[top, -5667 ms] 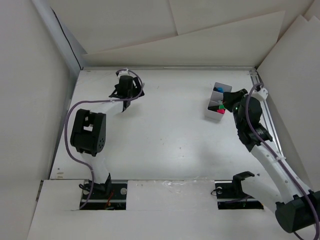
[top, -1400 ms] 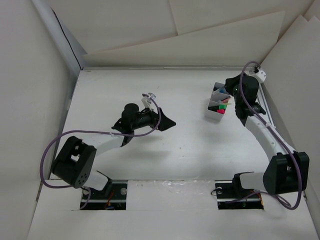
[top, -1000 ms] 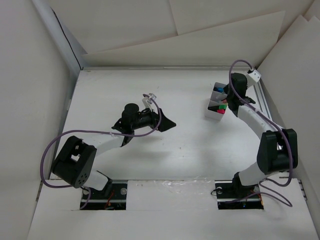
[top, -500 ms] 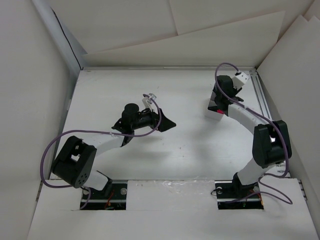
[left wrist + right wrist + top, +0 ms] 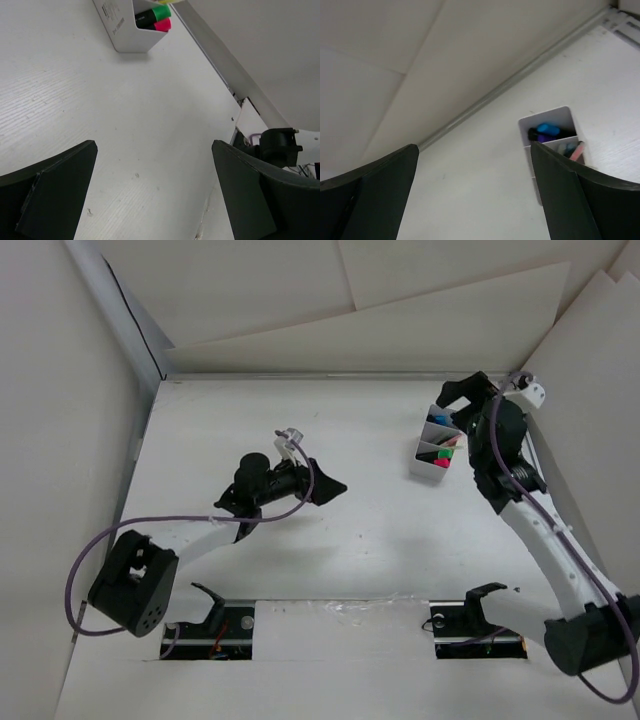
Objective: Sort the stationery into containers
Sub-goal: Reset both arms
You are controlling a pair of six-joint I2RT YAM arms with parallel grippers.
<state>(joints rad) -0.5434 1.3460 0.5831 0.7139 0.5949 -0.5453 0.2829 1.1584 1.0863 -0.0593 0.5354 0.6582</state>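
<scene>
By the right rail [image 5: 215, 55] the right hand [image 5: 450, 402] gapes beside the box [image 5: 428, 467]; left hand [image 5: 320, 480] gapes centrally.

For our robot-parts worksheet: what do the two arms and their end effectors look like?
Both the left arm and right arm have white links joined by bulky black joint housings. A lilac cable loops along each. The left end effector and right end effector each have two dark wedge-shaped fingers.

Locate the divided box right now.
Top view: the box sits far right on the table, near the back corner, open right hand by its far end.
</scene>
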